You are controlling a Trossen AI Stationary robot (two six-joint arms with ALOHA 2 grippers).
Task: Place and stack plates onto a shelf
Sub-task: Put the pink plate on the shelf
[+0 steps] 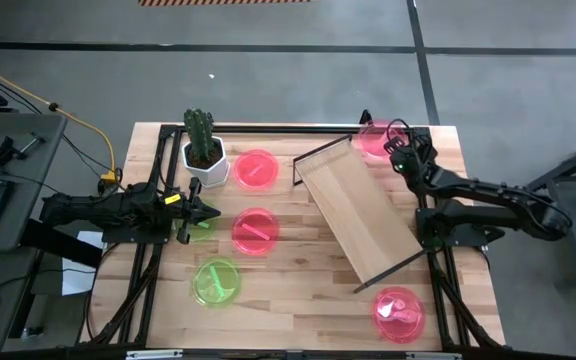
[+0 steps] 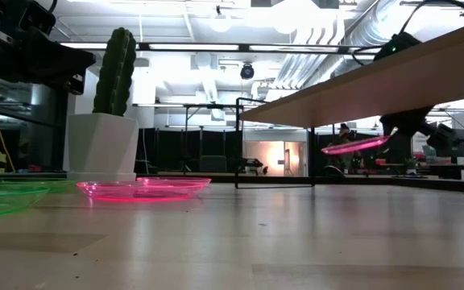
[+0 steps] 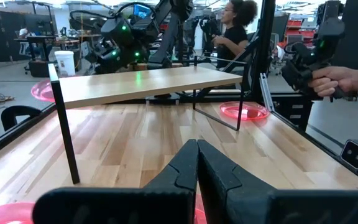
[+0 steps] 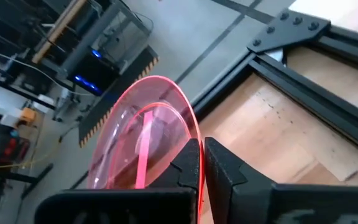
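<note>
Left arm stretched in from the left side over the desk [image 1: 298, 255], low and level, left gripper [image 1: 208, 212] pointing inward, fingers [image 3: 185, 168] pressed together on nothing. Right arm folded at the right edge, forearm angled toward the far corner, right gripper [image 1: 393, 143] raised off the desk, fingers [image 4: 188, 163] pinched on the rim of a pink plate [image 4: 145, 140], tilted.

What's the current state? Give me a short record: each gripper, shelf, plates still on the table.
right gripper: shut on a pink plate, lifted at the table's far right corner
left gripper: shut, empty, by the cactus pot
shelf: angled on the table, no plates on it
loose plates: three pink, two green
</note>
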